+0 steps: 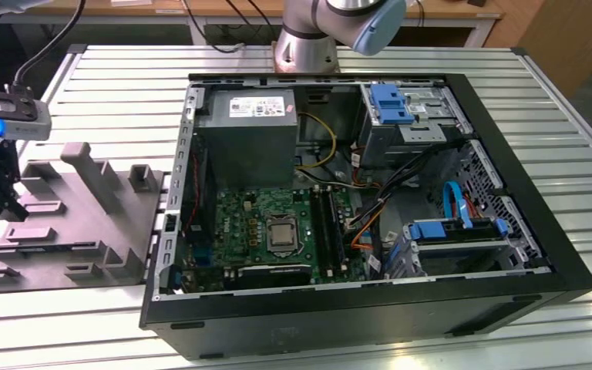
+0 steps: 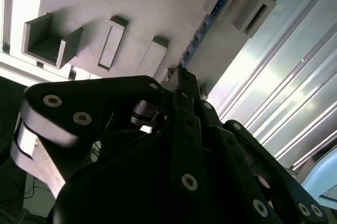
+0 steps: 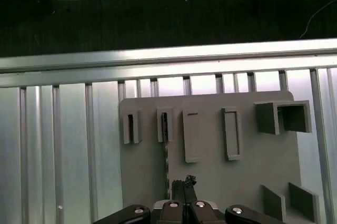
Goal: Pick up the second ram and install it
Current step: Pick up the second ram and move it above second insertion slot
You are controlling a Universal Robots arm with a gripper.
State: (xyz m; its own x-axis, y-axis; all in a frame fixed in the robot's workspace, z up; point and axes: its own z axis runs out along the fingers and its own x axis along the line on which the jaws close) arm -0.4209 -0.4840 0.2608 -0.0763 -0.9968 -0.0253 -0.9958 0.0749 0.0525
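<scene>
One blue stick, second ram [image 3: 166,153], stands on edge in slot of grey holder [image 3: 210,182] on bench [image 3: 68,145] — likely kept upright for pinching; end effector [image 3: 184,184] clenched, seemingly empty, just beside its end.

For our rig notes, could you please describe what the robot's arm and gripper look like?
The arm is a silver-grey tube with a pale blue joint cap. The gripper is black, built of flat linked bars studded with round silver screws. A grey camera box and black cables sit beside it.
</scene>
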